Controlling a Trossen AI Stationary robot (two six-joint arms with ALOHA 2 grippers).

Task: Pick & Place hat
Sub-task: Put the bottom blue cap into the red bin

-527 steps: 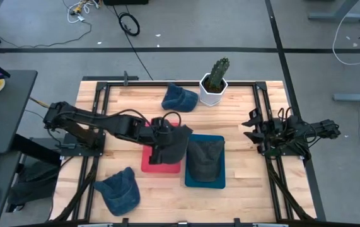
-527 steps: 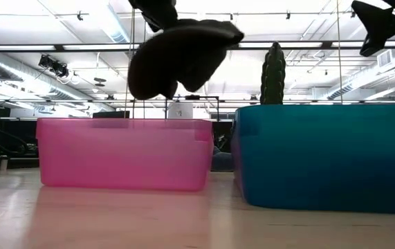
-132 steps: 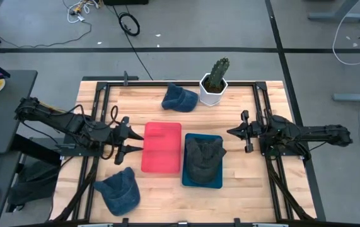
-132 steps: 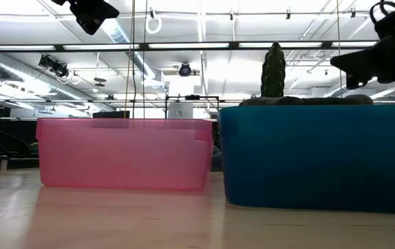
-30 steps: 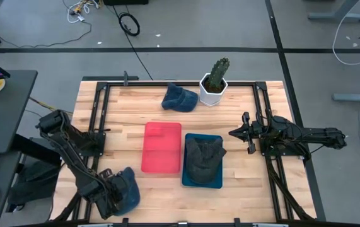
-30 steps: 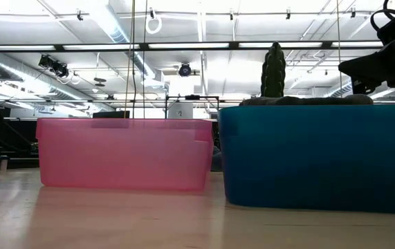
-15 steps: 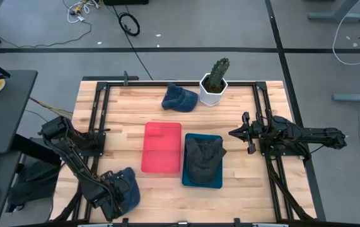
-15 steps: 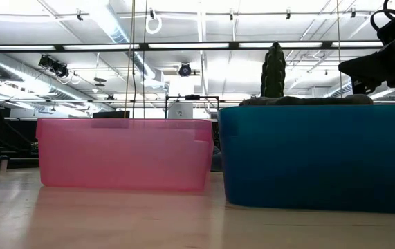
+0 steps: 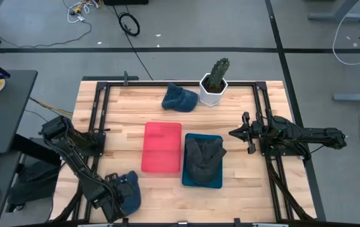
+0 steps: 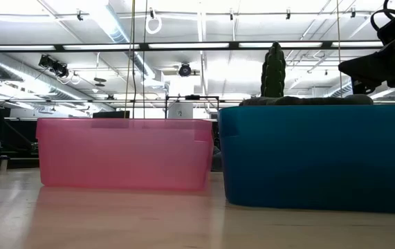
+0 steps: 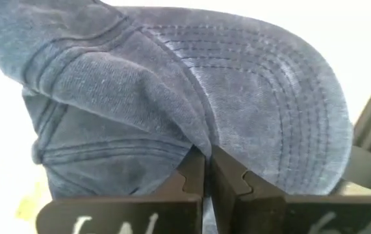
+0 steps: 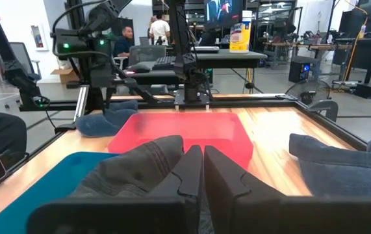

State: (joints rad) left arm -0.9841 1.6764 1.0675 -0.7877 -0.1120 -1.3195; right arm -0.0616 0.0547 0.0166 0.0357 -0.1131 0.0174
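The left hand [image 9: 118,195] covers part of the blue cap [image 9: 131,191]. In the low view, the blue bin [image 10: 318,155] hides most of the dark hat [image 10: 301,100].

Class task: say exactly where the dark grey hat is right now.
In the high view, the dark grey hat lies inside the blue bin, right of the pink bin, near the table's middle.
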